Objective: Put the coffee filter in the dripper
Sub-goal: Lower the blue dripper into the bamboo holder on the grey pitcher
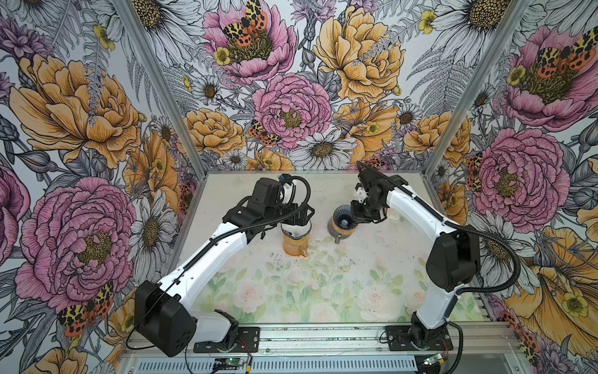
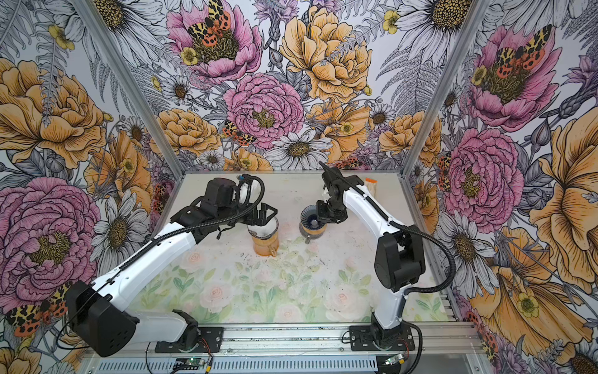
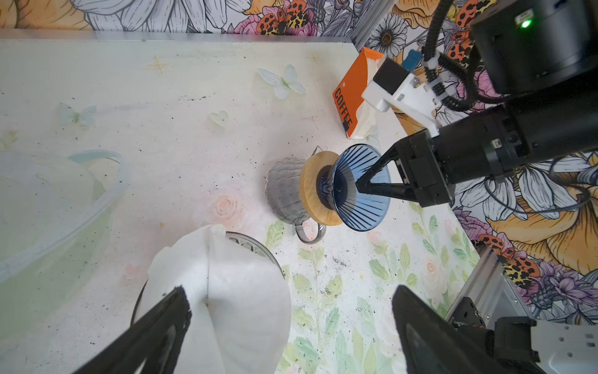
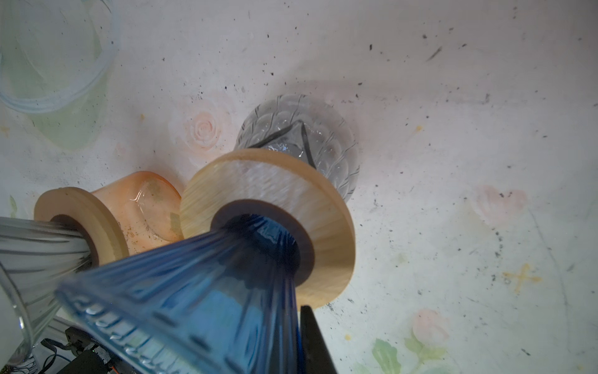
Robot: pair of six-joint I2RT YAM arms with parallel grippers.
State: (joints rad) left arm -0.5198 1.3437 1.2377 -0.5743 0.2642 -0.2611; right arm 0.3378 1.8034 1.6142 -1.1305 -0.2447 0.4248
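L gripper jaws wide apart over filter in clear dripper. R gripper clamped on blue dripper rim, just right of it. coffee box far right.

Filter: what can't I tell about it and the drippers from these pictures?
- Filter: lower part cut off by the left wrist view's edge; in both top views the left gripper covers part of it.
- Blue dripper: grip spot on its rim hidden behind the right gripper, left wrist view.
- Orange box: partly behind the right arm.
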